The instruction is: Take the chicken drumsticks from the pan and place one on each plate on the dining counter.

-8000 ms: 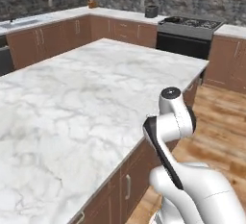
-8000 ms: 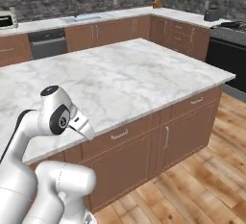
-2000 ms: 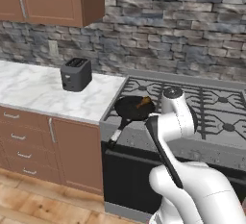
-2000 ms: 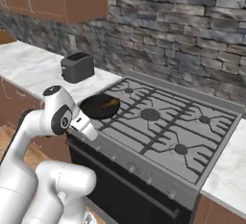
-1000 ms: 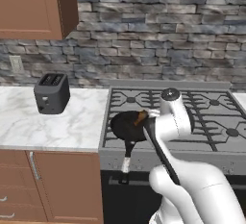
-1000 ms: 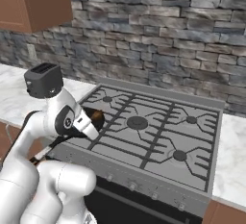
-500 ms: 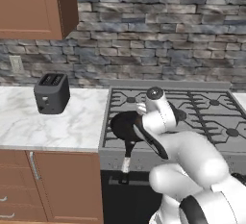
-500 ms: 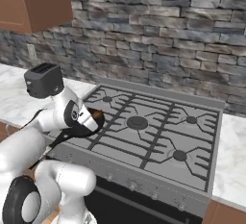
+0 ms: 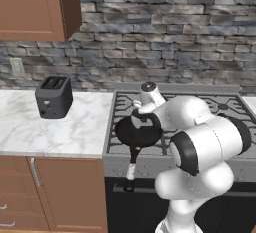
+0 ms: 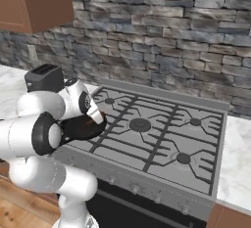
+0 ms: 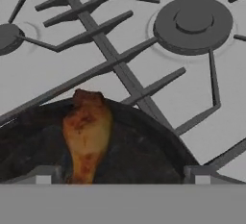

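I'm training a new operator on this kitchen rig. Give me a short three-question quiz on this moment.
1. True or false: the gripper is shut on a drumstick.
2. Where does the pan sit? A) on the stove's front left corner B) on the marble worktop C) in the oven
3. Which appliance stands on the worktop left of the stove?

Key: 1 false, its jaws stand open above it; 2 A; 3 the toaster.

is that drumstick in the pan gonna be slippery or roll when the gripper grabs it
The drumstick looks rounded and glossy brown, so it may slip or roll sideways under a pinch. It tapers toward one end, so it would likely pivot rather than roll straight. The pan wall should stop it.
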